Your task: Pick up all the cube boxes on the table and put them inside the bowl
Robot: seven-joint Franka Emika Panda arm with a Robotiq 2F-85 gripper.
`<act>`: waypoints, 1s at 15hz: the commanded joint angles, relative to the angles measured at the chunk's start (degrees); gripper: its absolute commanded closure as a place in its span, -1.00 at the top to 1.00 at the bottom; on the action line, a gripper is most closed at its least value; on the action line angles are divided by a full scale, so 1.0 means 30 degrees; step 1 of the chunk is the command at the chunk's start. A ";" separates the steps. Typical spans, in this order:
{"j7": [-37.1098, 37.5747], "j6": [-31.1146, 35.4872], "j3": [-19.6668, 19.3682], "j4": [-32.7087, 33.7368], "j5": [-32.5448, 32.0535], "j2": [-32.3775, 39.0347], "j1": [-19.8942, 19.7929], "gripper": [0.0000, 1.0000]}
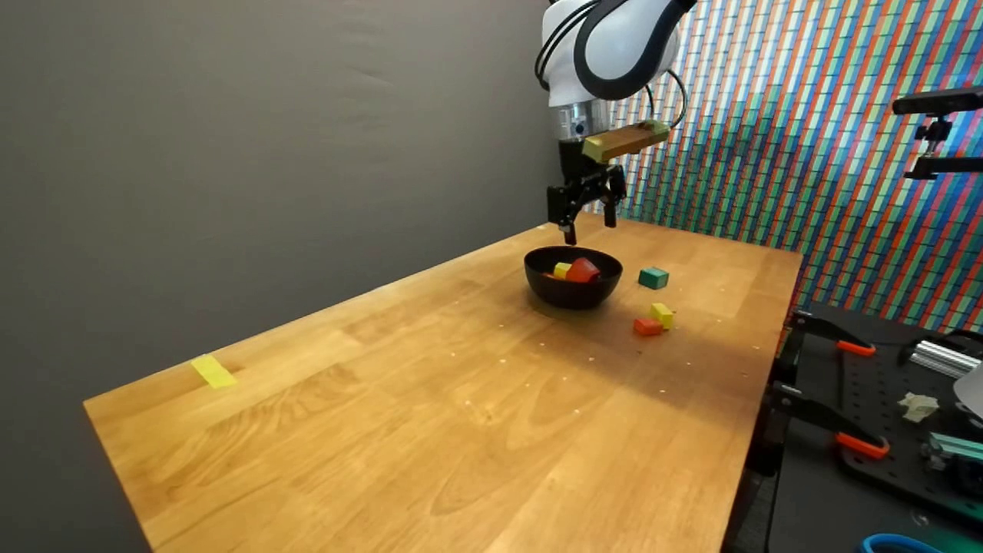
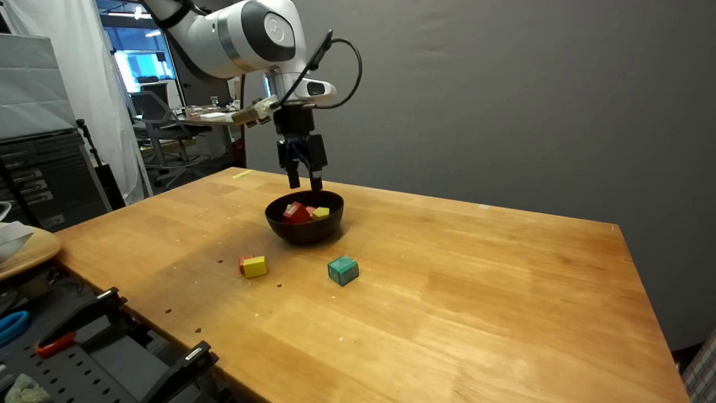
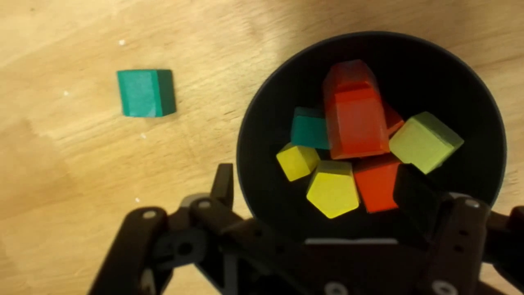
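The gripper (image 2: 305,183), spread and unladen, is poised partly over the bowl (image 2: 305,235), with several blocks (image 3: 360,123) inside. Another pick seems due: near the bowl, the green cube (image 2: 343,270) must be straddled, then the yellow cube (image 2: 255,267) and red cube (image 1: 647,327).

Legible text: none. I read no words, brands or numbers in any of my three views. In an exterior view I find a round emblem (image 2: 276,28) on the dark joint cover (image 2: 254,31) of the robot arm (image 2: 210,45); its detail is too small for me to make out. In that same view I note a small pale label (image 2: 193,353) on the nearer black clamp (image 2: 178,374) and a similar pale mark (image 2: 106,293) on the farther black clamp (image 2: 84,313); I cannot resolve print on either.
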 commanded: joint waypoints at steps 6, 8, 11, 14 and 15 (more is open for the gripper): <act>-0.2816 0.0671 0.0251 -0.0418 -0.2792 -0.1144 -0.0553 1.00; -0.3163 -0.0350 0.0311 0.0145 -0.2671 -0.0639 -0.0540 1.00; -0.0484 -0.0727 -0.0567 0.0166 -0.3309 0.0158 -0.0596 1.00; -0.1557 0.1248 -0.1047 -0.1520 -0.2549 -0.0062 -0.1889 1.00; -0.2231 0.2476 -0.1068 -0.2145 -0.2023 -0.0152 -0.2550 1.00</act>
